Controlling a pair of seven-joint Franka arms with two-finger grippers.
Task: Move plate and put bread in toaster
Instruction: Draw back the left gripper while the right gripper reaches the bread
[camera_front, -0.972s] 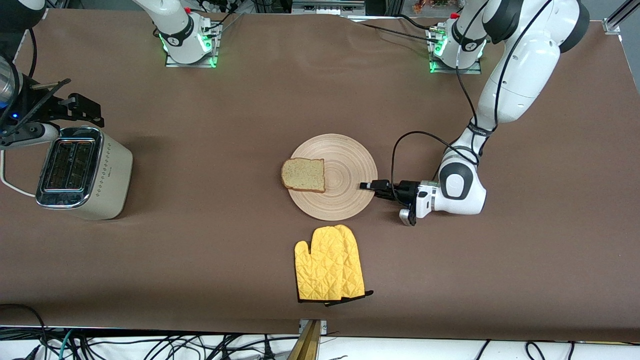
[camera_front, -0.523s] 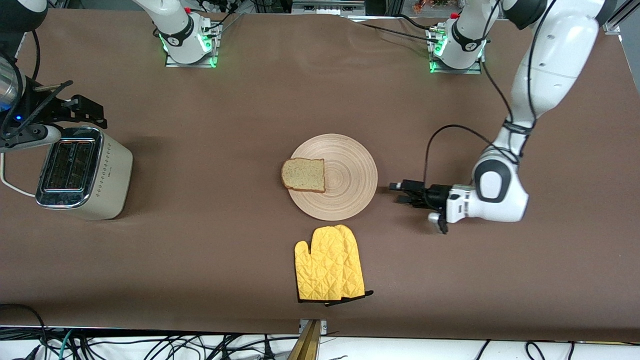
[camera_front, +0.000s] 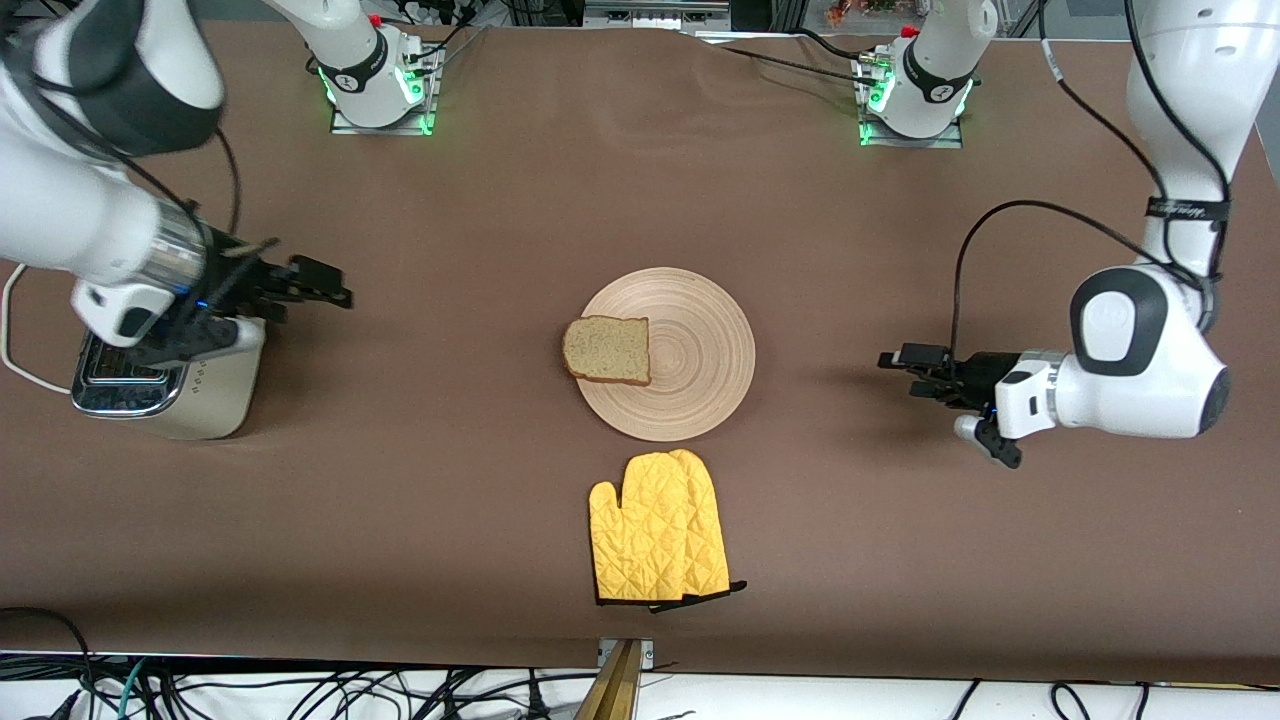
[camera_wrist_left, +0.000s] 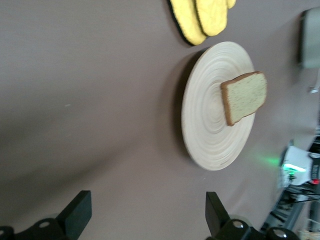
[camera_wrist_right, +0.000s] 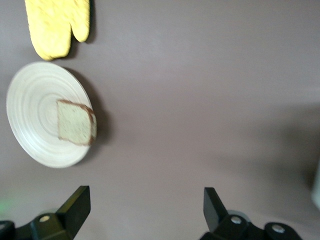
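A large round wooden plate (camera_front: 668, 353) with ring grooves is seen lying flat near the middle of the brown table (camera_front: 500, 180). A slice of speckled wholegrain bread (camera_front: 607, 349) is laid on the plate's edge toward the right arm's end of the table, its crust slightly overhanging the rim. A yellow quilted oven mitt (camera_front: 656, 541) is placed just beside the plate, nearer to the front camera, apart from it. The cream toaster (camera_front: 170, 385) with a chrome top is stood at the right arm's end of the table, well apart from the plate, and is partly covered by the right arm. The left gripper (camera_front: 908, 368) is held well above bare table between the plate and the left arm's end, pointed at the plate; its fingers (camera_wrist_left: 78, 215) are spread wide and nothing is gripped. The right gripper (camera_front: 322, 288) is held over the table just beside the toaster, pointed toward the plate; its fingers (camera_wrist_right: 75, 207) are likewise spread wide and nothing is held.
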